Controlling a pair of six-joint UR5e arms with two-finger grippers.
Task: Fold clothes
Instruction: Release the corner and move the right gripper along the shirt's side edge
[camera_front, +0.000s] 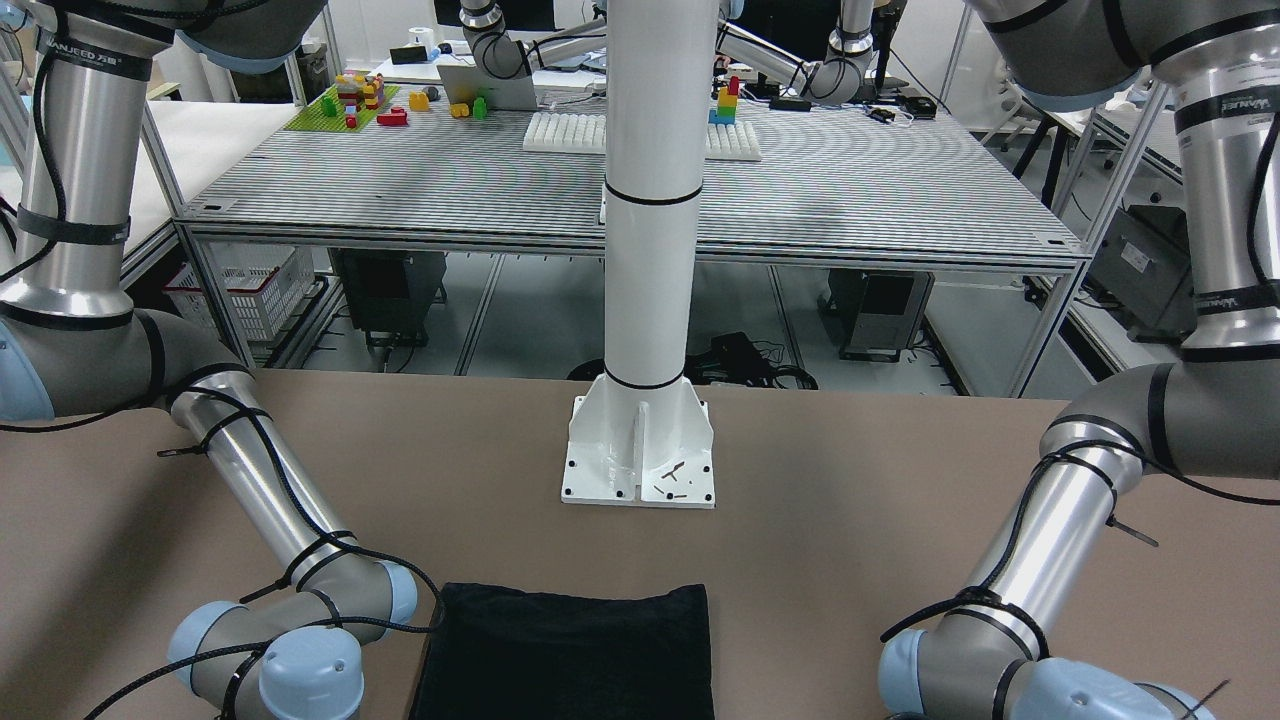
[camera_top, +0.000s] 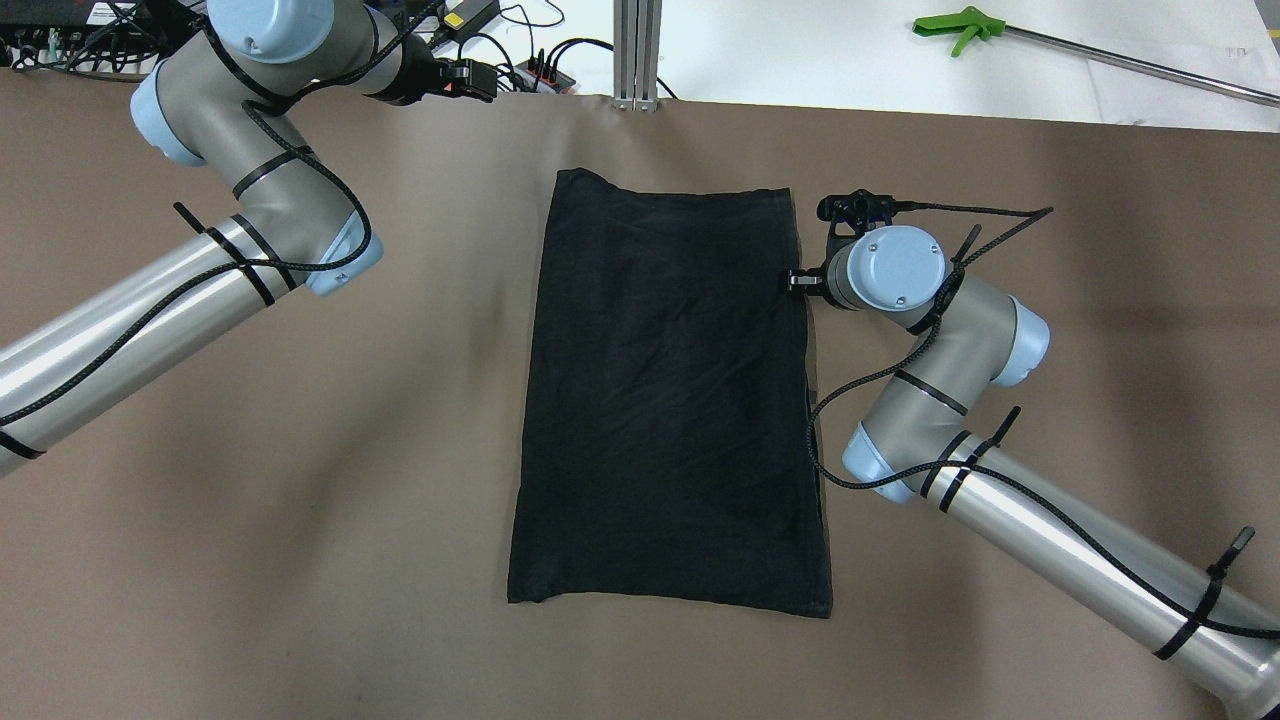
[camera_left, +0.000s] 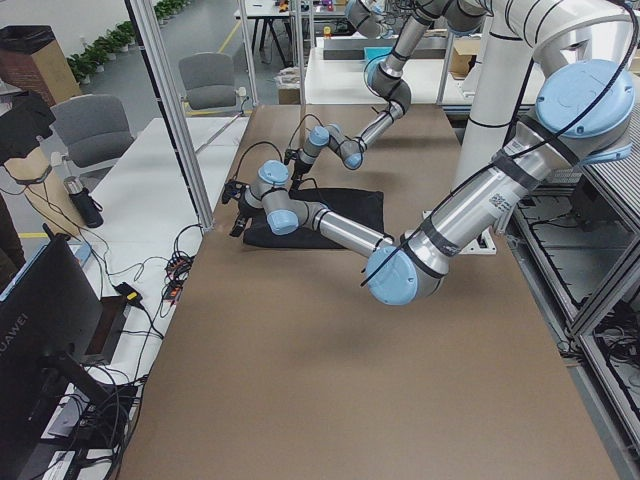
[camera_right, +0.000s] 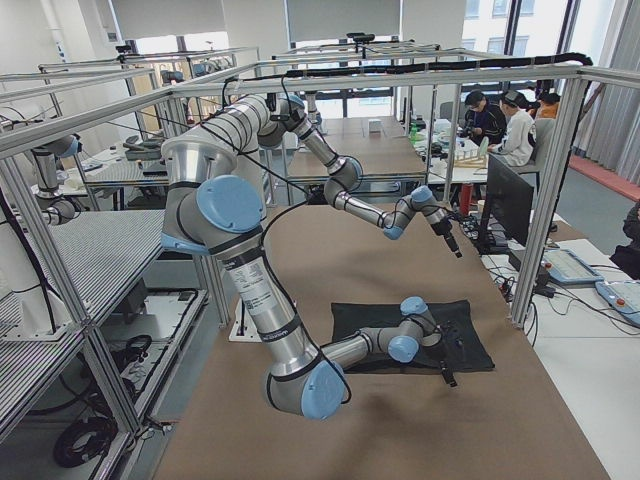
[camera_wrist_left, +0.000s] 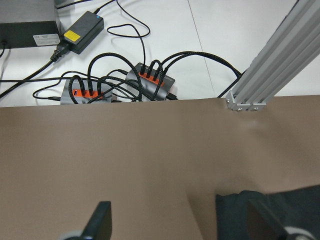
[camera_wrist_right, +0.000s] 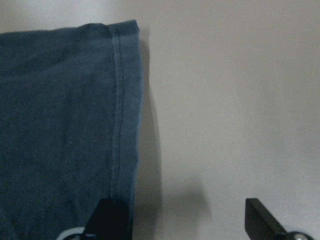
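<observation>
The black cloth (camera_top: 670, 400) lies flat on the brown table (camera_top: 250, 480), its right hemmed edge beneath one finger of the spread right gripper (camera_wrist_right: 182, 220), while the left gripper (camera_wrist_left: 180, 225), also spread, hovers near the cloth's far-left corner.

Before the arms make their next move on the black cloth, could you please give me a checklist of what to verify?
1. Black cloth lies flat on the table: ok.
2. Right pincer open: ok.
3. Right pincer astride the cloth's hemmed edge, half over cloth, half over bare table: ok.
4. Right pincer touching the cloth: cannot tell.
5. Left pincer open: ok.
6. Left pincer lined up on the cloth: not ok; it hangs raised near the table's far edge, short of the cloth's corner.
</observation>
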